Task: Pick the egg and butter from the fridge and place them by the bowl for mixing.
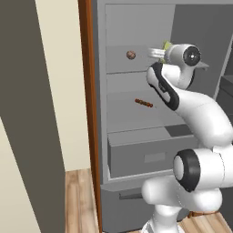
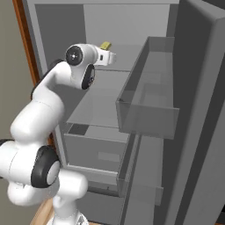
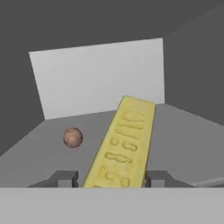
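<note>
**Fingers at the butter on the upper fridge shelf, egg loose beside it**

Left base view: we see the fridge (image 1: 136,150) standing open, grey shelves and drawers inside. Our arm reaches up and in to the upper shelf. The gripper (image 1: 158,53) sits at shelf height with a bit of the butter (image 1: 167,45) showing pale yellow just past the wrist. The egg (image 1: 131,55) rests on that same shelf, left of the gripper and apart from it. One shelf down lies a short skewer of small brown food pieces. A brown wooden panel edge (image 1: 89,113) runs up the left side of the fridge.

Right base view: we see the gripper (image 2: 110,56) pointing into the upper shelf, the butter (image 2: 105,45) poking out just above it. The fridge door (image 2: 197,132) hangs open on the right with its grey door bin (image 2: 147,110) in front of the shelves.

Hand view: we see the butter (image 3: 122,146) running lengthwise between the two fingers (image 3: 64,178), its near end down between the tips. Fingers sit closed in around the butter, one each side; we can't tell whether they actually press it or whether it's off the shelf. The egg (image 3: 72,137) sits on the shelf floor left of the butter, not touching it.
</note>
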Controlling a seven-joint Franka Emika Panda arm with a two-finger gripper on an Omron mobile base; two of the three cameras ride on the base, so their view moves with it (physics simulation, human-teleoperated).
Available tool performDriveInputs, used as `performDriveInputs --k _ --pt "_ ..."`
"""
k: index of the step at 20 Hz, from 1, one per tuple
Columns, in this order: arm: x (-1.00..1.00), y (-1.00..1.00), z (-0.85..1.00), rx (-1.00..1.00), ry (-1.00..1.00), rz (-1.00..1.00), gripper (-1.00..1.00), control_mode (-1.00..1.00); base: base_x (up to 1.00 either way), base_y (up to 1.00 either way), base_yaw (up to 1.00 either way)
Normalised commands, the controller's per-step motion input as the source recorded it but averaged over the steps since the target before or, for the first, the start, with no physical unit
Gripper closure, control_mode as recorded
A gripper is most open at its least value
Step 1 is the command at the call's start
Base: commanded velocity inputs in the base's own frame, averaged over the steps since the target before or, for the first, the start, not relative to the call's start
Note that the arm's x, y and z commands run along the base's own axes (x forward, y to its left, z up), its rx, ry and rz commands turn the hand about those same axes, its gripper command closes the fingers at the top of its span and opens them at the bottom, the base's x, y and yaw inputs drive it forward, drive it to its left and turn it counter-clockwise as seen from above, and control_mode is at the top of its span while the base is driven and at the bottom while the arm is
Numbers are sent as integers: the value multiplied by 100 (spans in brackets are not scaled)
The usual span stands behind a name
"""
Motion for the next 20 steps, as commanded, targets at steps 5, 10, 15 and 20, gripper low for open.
performDriveInputs --k 5,10,15,20 --pt "-100 0 17 0 -1 2 100 -100 0 0 0" --pt "-100 -3 5 -1 4 3 100 -100 0 0 0" --pt "-100 0 -3 -9 22 4 100 -100 0 0 0" --pt "-91 0 -31 -15 26 5 100 -100 0 0 0"
